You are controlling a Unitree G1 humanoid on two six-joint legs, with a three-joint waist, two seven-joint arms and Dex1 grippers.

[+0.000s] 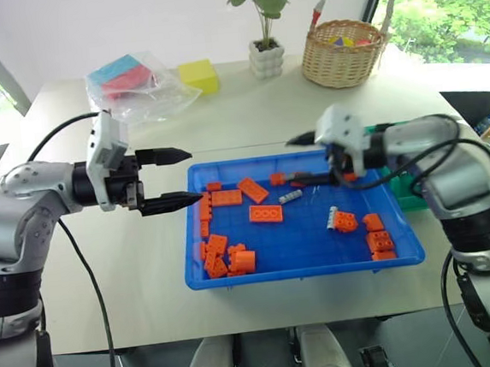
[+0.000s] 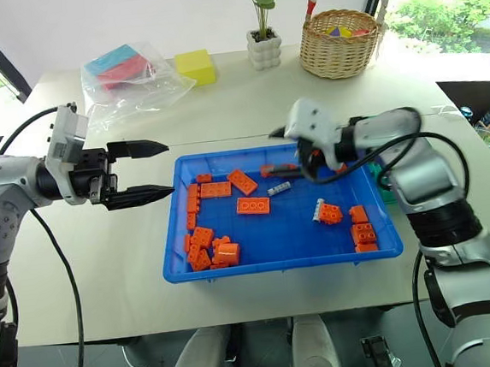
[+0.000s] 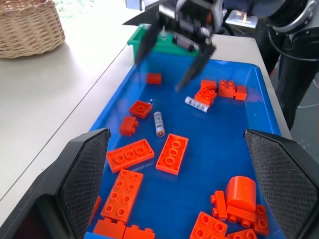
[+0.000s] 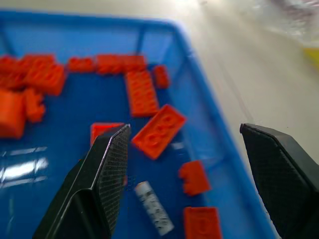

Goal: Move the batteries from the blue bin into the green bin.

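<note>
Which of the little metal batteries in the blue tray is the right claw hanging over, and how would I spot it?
Start at the blue tray full of orange bricks. Near its far edge, under the open fingers of the right gripper, lies a battery. It is a thin silver-grey cylinder beside a flat orange brick, lying on bare blue floor, while another battery leans against a brick further right.

- Two batteries [image 1: 291, 197] in the one blue bin [image 1: 320, 261].
- About sixteen orange bricks [image 1: 266, 213], some stacked.
- One green bin [image 1: 411, 196].
- One wicker basket [image 1: 342, 52].
- One potted plant [image 1: 266, 54].
- One yellow block [image 1: 199, 76].
- One clear bag [image 1: 138, 84].
</note>
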